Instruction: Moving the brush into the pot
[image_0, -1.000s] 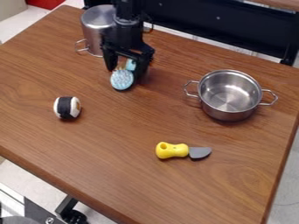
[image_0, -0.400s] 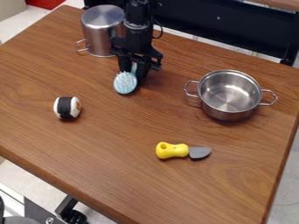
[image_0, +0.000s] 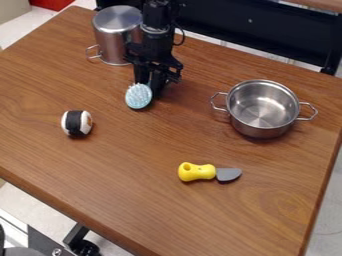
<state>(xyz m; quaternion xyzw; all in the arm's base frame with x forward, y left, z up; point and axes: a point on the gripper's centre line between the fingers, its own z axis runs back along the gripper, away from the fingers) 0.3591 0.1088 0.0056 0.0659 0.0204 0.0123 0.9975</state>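
Toward the far edge of the table (image_0: 167, 155), the gripper (image_0: 148, 84) is grasping the brush (image_0: 139, 93); its jutting head (image_0: 137, 98) is clear of the pot (image_0: 259, 131).

Blue brush (image_0: 139, 97), bristles showing; open metal pot (image_0: 261, 126) upright, well apart.

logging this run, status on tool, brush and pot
Tool at the brush, bristles up. Brush outside upright pot. Toy knife off the line between them.
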